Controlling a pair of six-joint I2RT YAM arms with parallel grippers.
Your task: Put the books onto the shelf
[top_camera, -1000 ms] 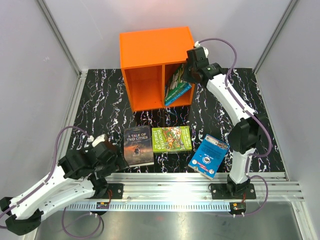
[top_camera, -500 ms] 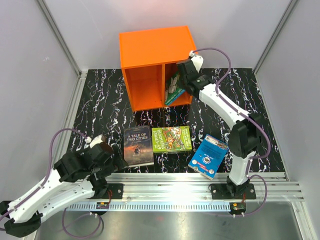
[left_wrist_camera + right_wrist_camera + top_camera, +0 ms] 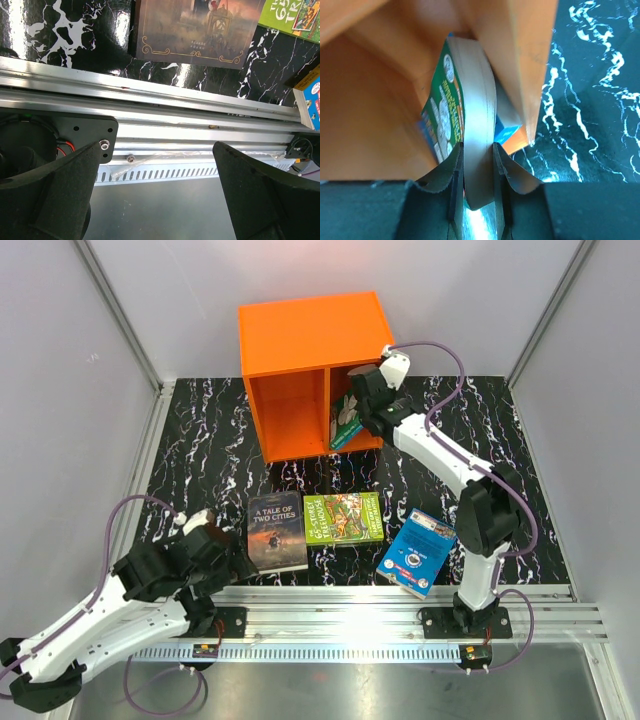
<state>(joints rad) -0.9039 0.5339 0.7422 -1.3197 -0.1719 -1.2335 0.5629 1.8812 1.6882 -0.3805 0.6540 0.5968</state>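
Orange shelf (image 3: pixel 300 335), right compartment: green paperback (image 3: pixel 476 110), right fingers (image 3: pixel 442 172) clamped on it | left fingers (image 3: pixel 55 190) wide apart | desk (image 3: pixel 200 440): brown "A TALE OF TWO CITIES" (image 3: pixel 277 531), green illustrated book (image 3: pixel 344 518), blue book (image 3: pixel 416 552)

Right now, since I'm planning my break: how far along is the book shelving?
Done: one blue-edged book is on the shelf. In hand: the right gripper is clamped on a green illustrated book, partway inside the orange shelf, in its right compartment. Left: A Tale of Two Cities, the second green illustrated book and the blue book lie on the table. The left gripper is open and holds nothing.
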